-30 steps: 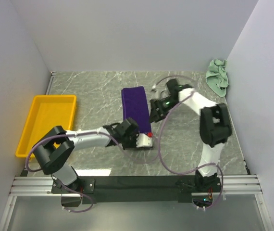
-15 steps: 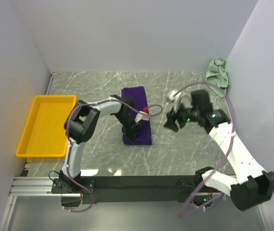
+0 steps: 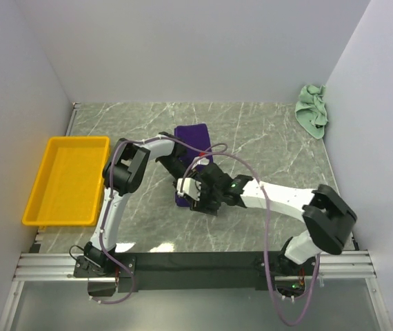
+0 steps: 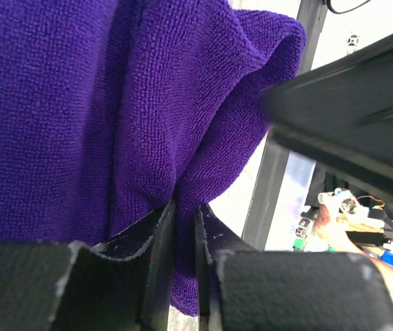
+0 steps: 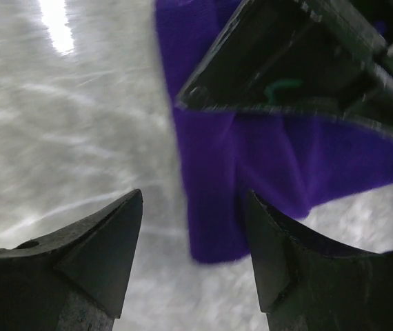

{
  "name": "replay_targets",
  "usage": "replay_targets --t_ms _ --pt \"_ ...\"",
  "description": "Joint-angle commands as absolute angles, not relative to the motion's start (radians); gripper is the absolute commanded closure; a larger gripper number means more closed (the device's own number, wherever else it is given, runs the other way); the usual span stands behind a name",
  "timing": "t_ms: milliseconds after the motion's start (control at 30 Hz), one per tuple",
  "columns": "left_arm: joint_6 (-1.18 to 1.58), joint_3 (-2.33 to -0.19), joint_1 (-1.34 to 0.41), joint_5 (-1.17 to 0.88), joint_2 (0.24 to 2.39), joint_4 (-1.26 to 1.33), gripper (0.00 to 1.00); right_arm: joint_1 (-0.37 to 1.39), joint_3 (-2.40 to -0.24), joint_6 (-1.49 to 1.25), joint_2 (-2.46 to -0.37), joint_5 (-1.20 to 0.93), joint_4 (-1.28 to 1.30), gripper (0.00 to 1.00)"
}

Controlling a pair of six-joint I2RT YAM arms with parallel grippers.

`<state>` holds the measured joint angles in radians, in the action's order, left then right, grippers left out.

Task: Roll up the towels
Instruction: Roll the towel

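The purple towel (image 3: 193, 136) lies lengthwise mid-table, its near half hidden under both arms. My left gripper (image 3: 187, 192) is over the towel's near end, shut on a pinched fold of the purple towel (image 4: 79, 103), which rises between its jaws (image 4: 185, 210). My right gripper (image 3: 203, 198) reaches in from the right and stands open just above the near corner of the purple cloth (image 5: 214, 227), with nothing between its fingers (image 5: 195, 201). The left gripper's dark body (image 5: 300, 62) fills the top of the right wrist view. The mint green towel (image 3: 311, 114) lies crumpled at the far right corner.
A yellow tray (image 3: 65, 179) sits at the left edge of the grey marble table (image 3: 265, 138). White walls close in the left, back and right sides. The black rail with both arm bases (image 3: 196, 262) runs along the near edge.
The right arm has swung left from beside the towel to its near end, next to the left gripper. The left gripper stays pinching the purple cloth there.
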<state>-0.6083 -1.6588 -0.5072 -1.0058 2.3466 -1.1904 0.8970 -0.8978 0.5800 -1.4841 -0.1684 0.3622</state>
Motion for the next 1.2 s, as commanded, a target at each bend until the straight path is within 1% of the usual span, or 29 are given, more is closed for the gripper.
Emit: replay_targets --t_ms 0,33,133,167,233,267,367,400,433,500,667,800,933,967,1033,1067,1167 --pt "-0.649 -1.646 -0.494 -0.779 2.414 -1.134 0.79 0.925 -0.894 0.646 -1.515 -0.054 0.155 0.32" --pt "-0.644 -1.647 -0.489 -0.776 2.416 -1.126 0.79 0.928 -0.894 0.653 -1.534 -0.057 0.150 0.33" --pt "-0.644 -1.667 -0.480 -0.784 2.422 -1.140 0.77 0.928 -0.902 0.655 -1.617 -0.063 0.158 0.44" --pt "-0.641 -1.669 -0.479 -0.782 2.422 -1.140 0.76 0.928 -0.903 0.660 -1.649 -0.061 0.169 0.55" --pt "-0.626 -1.661 -0.466 -0.784 2.405 -1.115 0.75 0.933 -0.934 0.655 -1.678 -0.069 0.219 0.68" --pt "-0.620 -1.654 -0.463 -0.784 2.396 -1.103 0.74 0.924 -0.940 0.658 -1.686 -0.099 0.238 0.77" --pt "-0.600 -1.629 -0.446 -0.790 2.358 -1.082 0.73 0.908 -0.983 0.652 -1.707 -0.165 0.334 0.89" --pt "-0.594 -1.618 -0.439 -0.801 2.349 -1.078 0.71 0.888 -1.023 0.646 -1.718 -0.228 0.368 0.96" --pt "-0.589 -1.609 -0.422 -0.802 2.330 -1.077 0.69 0.879 -1.043 0.626 -1.744 -0.251 0.426 0.99" --pt "-0.578 -1.579 -0.405 -0.807 2.309 -1.066 0.67 0.856 -1.099 0.612 -1.773 -0.319 0.478 1.00" --pt "-0.577 -1.500 -0.342 -0.801 2.253 -1.065 0.66 0.851 -1.213 0.540 -1.865 -0.417 0.580 1.00" --pt "-0.591 -1.434 -0.289 -0.799 2.232 -1.077 0.66 0.851 -1.317 0.474 -1.937 -0.512 0.591 1.00" --pt "-0.598 -1.414 -0.238 -0.813 2.211 -1.089 0.64 0.853 -1.330 0.404 -1.983 -0.578 0.568 1.00" --pt "-0.609 -1.420 -0.230 -0.842 2.203 -1.095 0.60 0.851 -1.307 0.390 -1.980 -0.587 0.558 1.00" --pt "-0.629 -1.440 -0.204 -0.885 2.181 -1.133 0.56 0.851 -1.267 0.356 -1.948 -0.598 0.523 1.00" --pt "-0.650 -1.453 -0.198 -0.902 2.174 -1.147 0.51 0.851 -1.228 0.350 -1.938 -0.600 0.514 1.00" --pt "-0.670 -1.521 -0.173 -0.966 2.126 -1.180 0.45 0.848 -1.184 0.333 -1.916 -0.620 0.514 1.00"
